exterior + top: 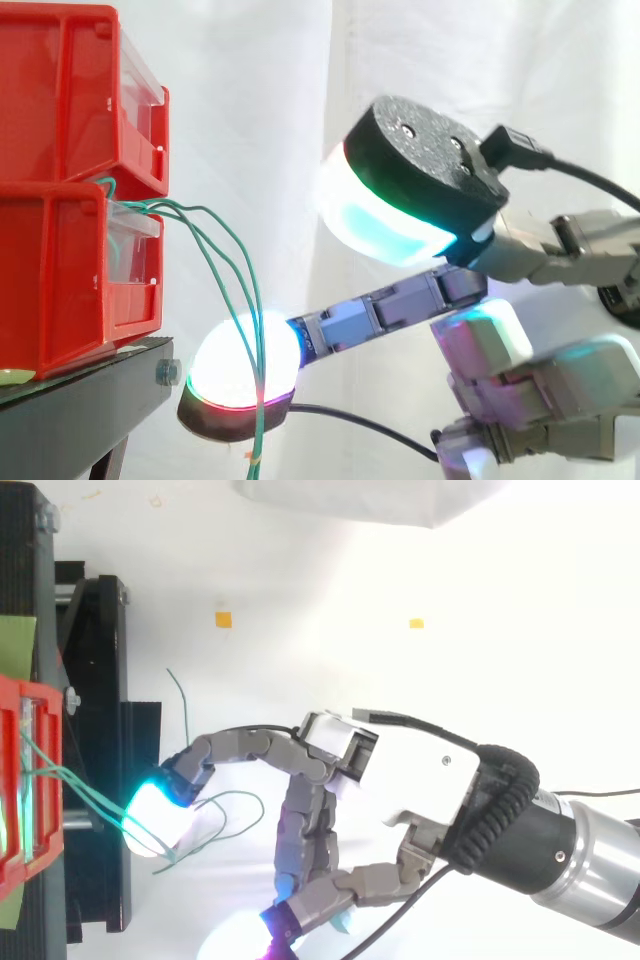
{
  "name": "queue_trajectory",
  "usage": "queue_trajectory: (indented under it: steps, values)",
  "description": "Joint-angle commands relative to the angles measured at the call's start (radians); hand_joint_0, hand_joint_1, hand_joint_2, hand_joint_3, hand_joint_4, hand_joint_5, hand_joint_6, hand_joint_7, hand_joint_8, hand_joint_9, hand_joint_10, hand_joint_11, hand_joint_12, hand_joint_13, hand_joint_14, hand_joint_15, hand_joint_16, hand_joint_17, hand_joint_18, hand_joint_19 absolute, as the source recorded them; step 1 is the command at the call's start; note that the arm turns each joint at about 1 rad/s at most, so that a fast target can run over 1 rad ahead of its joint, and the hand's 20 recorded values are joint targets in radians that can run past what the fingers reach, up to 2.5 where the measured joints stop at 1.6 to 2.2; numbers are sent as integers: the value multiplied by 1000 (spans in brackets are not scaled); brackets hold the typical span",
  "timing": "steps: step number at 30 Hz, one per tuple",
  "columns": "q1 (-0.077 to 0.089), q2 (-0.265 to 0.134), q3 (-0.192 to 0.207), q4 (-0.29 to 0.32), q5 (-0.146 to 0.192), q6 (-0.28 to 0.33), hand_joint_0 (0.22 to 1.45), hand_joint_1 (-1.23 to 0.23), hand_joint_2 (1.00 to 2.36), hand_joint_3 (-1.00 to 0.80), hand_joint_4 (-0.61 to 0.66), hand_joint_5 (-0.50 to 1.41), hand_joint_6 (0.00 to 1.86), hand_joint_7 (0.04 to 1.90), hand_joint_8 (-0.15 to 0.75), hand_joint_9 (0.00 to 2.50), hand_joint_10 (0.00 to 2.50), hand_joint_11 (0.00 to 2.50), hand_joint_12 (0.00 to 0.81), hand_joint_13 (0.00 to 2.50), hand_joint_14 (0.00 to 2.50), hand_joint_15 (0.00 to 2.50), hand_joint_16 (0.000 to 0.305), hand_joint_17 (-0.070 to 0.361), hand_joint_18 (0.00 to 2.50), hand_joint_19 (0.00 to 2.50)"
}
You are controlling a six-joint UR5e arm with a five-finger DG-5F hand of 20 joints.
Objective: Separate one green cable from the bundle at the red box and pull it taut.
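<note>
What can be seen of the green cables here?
The green cables are thin, flexible strands, about three, emerging from the front of the lower red bin. They arch outward, then hang slack, converging lower down. They cross the front of one glowing pad of the hand, seemingly touching it; nothing pinches them. From above, loose loops and a free end show beside that pad.

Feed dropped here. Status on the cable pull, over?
Hand open, one fingertip against green cables. Cables slack, hanging from lower red bin. Nothing blocking.
</note>
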Motion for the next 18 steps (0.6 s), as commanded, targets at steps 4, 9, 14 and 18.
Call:
queue_trajectory:
  steps: [4, 9, 14, 18]
  values:
    - [14, 0, -24, 62, 41, -3, 352, -940, 1000, -500, 332, -36, 503, 800, 415, 1803, 10, 279, 606, 2055, 18, 525, 92, 207, 2500, 276]
    - [18, 0, -24, 61, 41, 1, 351, -943, 1000, -500, 334, -35, 503, 800, 417, 1806, 10, 281, 604, 2055, 17, 524, 92, 208, 2500, 275]
    - [20, 0, -22, 66, 41, 4, 354, -937, 1000, -500, 333, -35, 503, 804, 412, 1807, 10, 287, 606, 2055, 17, 524, 93, 208, 2500, 279]
    - [24, 0, -24, 67, 40, 49, 354, -937, 1000, -500, 336, -35, 503, 810, 418, 1804, 10, 286, 604, 2053, 18, 523, 92, 207, 2500, 278]
